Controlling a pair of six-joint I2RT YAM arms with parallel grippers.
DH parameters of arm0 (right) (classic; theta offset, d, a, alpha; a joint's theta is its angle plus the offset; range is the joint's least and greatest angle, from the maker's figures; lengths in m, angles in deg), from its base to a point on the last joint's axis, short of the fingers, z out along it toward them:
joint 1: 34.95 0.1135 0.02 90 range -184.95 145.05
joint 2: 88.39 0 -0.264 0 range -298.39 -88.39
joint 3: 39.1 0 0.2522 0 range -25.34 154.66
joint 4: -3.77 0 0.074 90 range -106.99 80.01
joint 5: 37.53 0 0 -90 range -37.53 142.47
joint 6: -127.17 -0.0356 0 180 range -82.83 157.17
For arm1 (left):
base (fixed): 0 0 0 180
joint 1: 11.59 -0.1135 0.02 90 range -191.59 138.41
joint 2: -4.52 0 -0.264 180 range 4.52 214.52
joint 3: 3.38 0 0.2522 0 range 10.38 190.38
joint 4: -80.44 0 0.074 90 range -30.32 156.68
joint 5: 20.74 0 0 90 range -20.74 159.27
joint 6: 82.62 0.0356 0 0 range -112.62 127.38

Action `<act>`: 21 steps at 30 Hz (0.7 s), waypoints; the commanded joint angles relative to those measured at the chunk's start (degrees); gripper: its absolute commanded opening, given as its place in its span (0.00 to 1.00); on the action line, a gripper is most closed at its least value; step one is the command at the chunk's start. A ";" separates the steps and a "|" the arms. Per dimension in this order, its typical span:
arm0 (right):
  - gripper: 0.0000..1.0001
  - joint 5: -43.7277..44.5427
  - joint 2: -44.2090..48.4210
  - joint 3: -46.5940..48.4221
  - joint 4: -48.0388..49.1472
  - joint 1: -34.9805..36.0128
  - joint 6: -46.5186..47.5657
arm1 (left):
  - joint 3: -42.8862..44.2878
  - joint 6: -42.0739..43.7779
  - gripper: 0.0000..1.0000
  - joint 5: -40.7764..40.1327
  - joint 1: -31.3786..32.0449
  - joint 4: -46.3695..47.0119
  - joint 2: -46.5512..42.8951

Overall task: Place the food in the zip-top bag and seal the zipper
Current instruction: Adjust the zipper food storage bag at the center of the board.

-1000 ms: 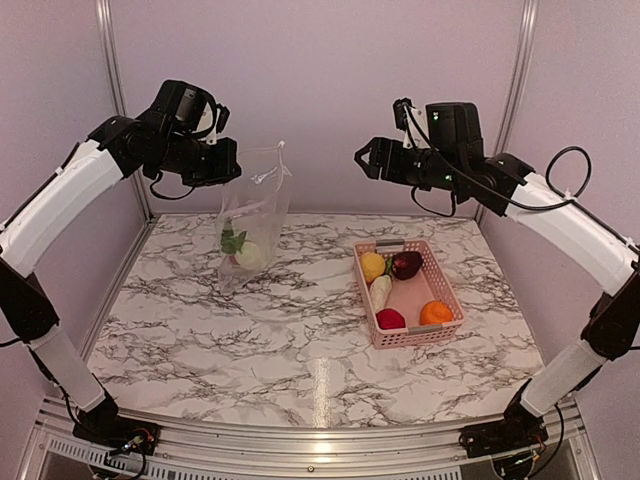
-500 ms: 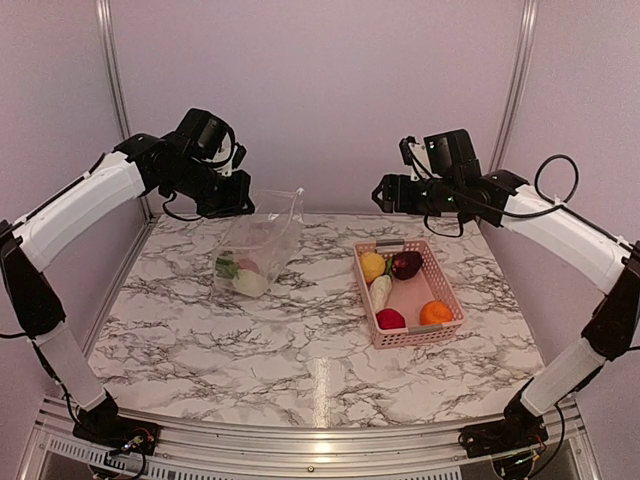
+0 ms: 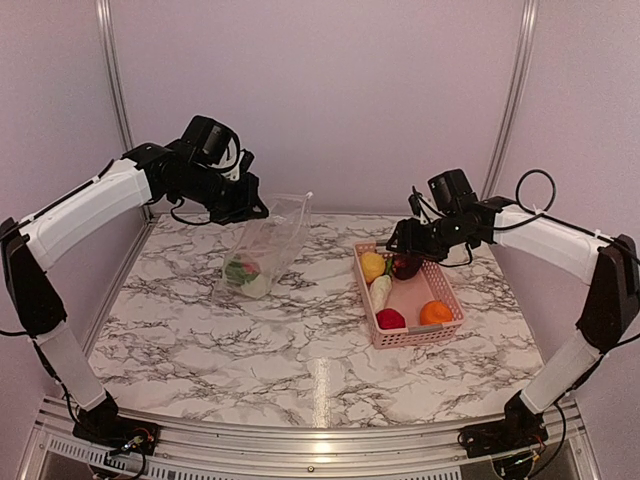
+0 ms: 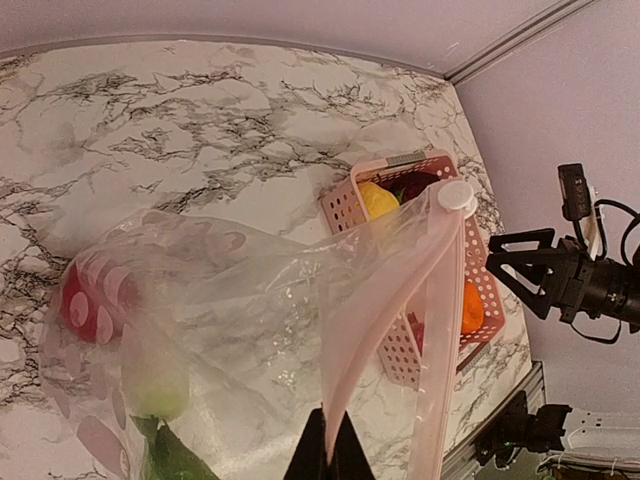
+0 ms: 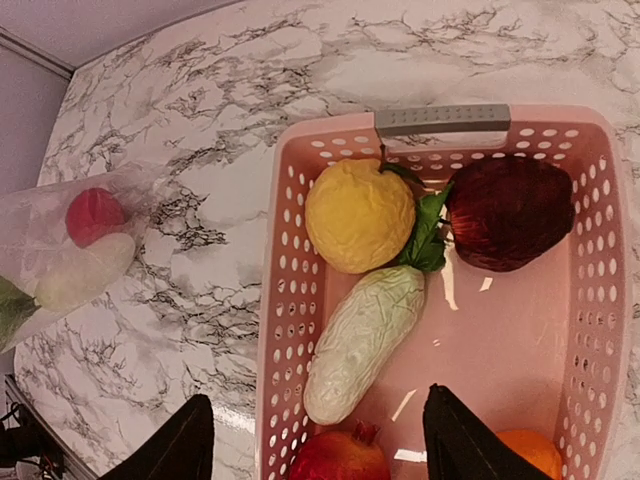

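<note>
The clear zip-top bag (image 3: 268, 240) leans on the table at the back left, mouth up and to the right. It holds a red round food (image 3: 242, 268), a white one (image 3: 256, 286) and a green leaf (image 4: 175, 460). My left gripper (image 3: 255, 208) is shut on the bag's mouth edge, on the zipper strip (image 4: 400, 290). My right gripper (image 3: 402, 246) is open and empty just above the pink basket (image 3: 410, 338). Its fingers straddle the white oblong food (image 5: 365, 340). Yellow (image 5: 360, 215), maroon (image 5: 510, 212), red (image 5: 340, 458) and orange (image 5: 530, 450) foods also lie in the basket.
The basket has a grey handle (image 5: 442, 119) on its far rim. A white slider (image 4: 457, 195) sits at the end of the zipper strip. Marble tabletop (image 3: 300, 350) lies between the bag and the basket. The back wall stands close behind both arms.
My left arm lowered the bag and tipped it to the right, so it now rests lower on the table. My right arm came down from high up to just over the basket.
</note>
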 commanded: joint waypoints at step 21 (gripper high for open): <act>0.74 -8.38 -1.41 -0.11 -17.40 -1.24 9.60 | -4.24 1.74 0.00 4.64 0.02 6.15 0.31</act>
